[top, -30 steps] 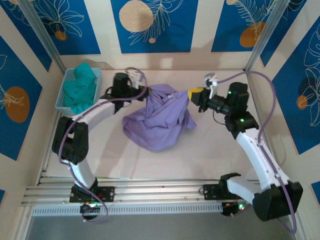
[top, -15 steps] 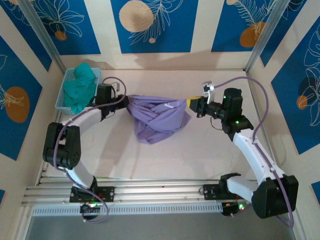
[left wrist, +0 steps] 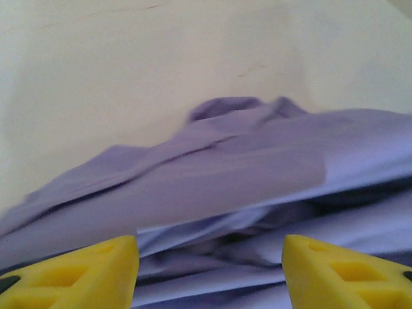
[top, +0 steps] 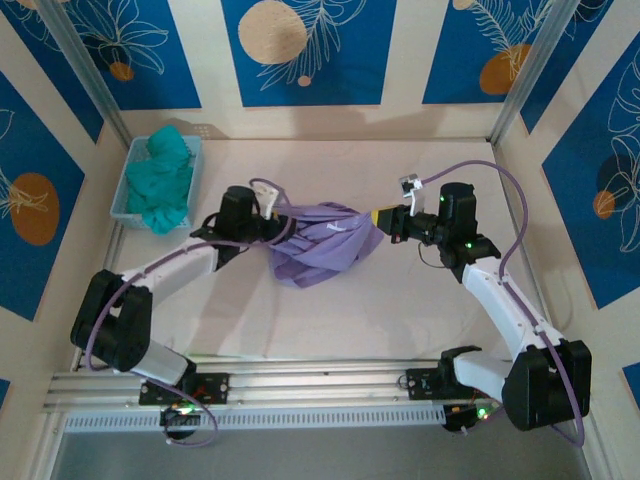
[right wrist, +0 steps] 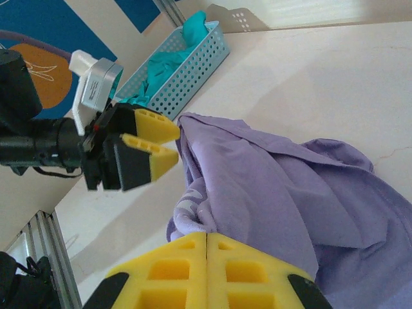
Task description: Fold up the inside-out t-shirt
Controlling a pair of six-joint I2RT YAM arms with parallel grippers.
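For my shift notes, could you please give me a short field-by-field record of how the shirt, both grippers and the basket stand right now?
t-shirt: lavender, bunched up between the two grippers, not yet folded
left gripper: open, at the shirt's left end, nothing between its fingers
right gripper: shut on the shirt's right end
basket: light blue, at the far left, apart from the shirt
teal garment: piled in the basket
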